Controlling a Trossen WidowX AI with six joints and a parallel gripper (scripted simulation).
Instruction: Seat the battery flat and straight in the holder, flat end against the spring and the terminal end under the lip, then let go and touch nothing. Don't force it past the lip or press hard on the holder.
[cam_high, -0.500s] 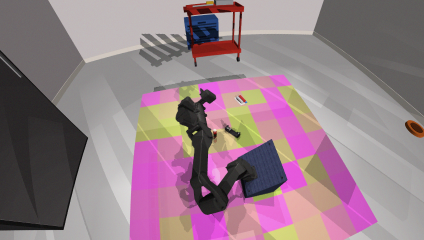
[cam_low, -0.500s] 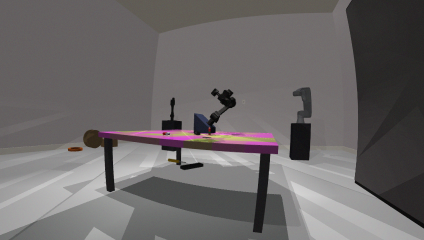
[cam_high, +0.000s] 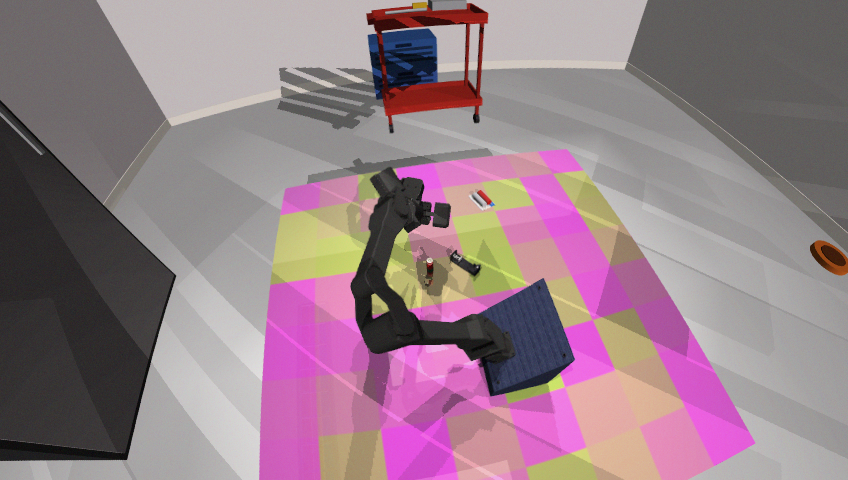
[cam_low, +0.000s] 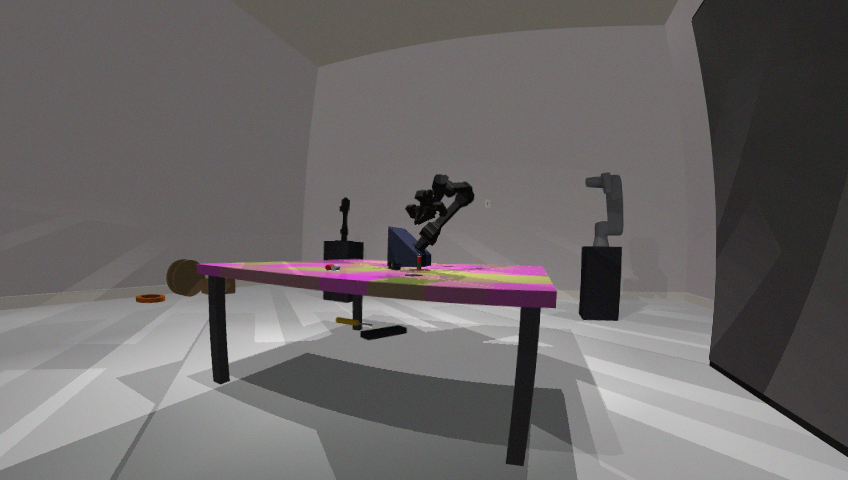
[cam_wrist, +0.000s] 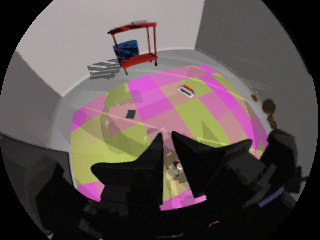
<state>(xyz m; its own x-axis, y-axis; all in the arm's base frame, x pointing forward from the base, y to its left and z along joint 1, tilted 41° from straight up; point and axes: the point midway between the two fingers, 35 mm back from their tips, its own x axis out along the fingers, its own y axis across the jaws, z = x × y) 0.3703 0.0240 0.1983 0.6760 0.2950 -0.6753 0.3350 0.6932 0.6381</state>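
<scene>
The battery (cam_high: 429, 266) (cam_low: 418, 261) (cam_wrist: 177, 166), red and dark with a pale top end, stands upright on the patterned table (cam_high: 595, 410) (cam_low: 267, 278). The black holder (cam_high: 464, 262) lies on the table close to the battery's right in the top view; its inside is too small to read and looks without a battery. In the wrist view the right finger seems to hide it. My gripper (cam_wrist: 166, 134) is shut, with only a narrow gap between its fingers and nothing held. It hangs well above the table, apart from battery and holder; the battery shows beyond the gap.
A blue wedge-shaped block (cam_high: 529, 342) (cam_low: 403, 246) stands at the arm's base. A small red and white item (cam_high: 480, 199) (cam_low: 332, 267) (cam_wrist: 186, 91) lies beyond the holder. A dark flat patch (cam_wrist: 131, 114) shows on the table in the wrist view. A red cart (cam_high: 434, 98) stands off the table.
</scene>
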